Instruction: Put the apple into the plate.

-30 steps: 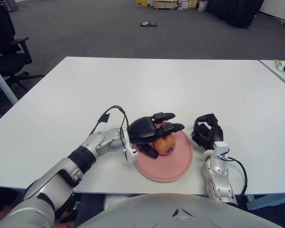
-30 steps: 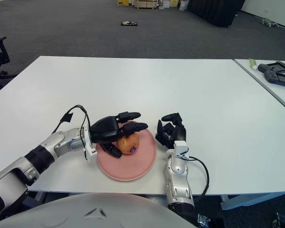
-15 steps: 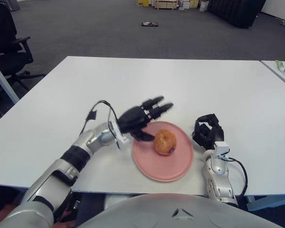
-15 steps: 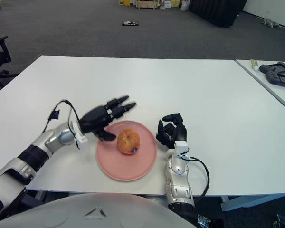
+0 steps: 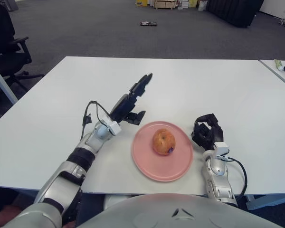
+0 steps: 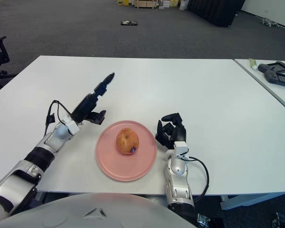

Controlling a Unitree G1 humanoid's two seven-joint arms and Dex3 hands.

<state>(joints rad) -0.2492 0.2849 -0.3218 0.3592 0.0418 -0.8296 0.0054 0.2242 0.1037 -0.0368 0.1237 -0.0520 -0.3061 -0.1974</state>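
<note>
Apple released onto the plate; left hand lifting clear.

The apple point(image 5: 164, 142) now sits alone near the middle of the pink plate point(image 5: 147, 164), which lies on the white table point(image 5: 204, 85) close to its near edge. A second ago the left hand point(image 5: 131, 100) was cupped over the fruit on the plate; it has since let go, risen, and swung back to the plate's far-left side, where it now hangs above the table with fingers stretched out straight and nothing in its grasp. No part of it touches apple or plate. The right hand point(image 5: 206, 131) shows just right of the plate, fingers curled in and holding nothing, unchanged throughout. With the apple at rest inside the rim and the hand withdrawn, the placement looks complete, and only retracting the left arm seems left.
</note>
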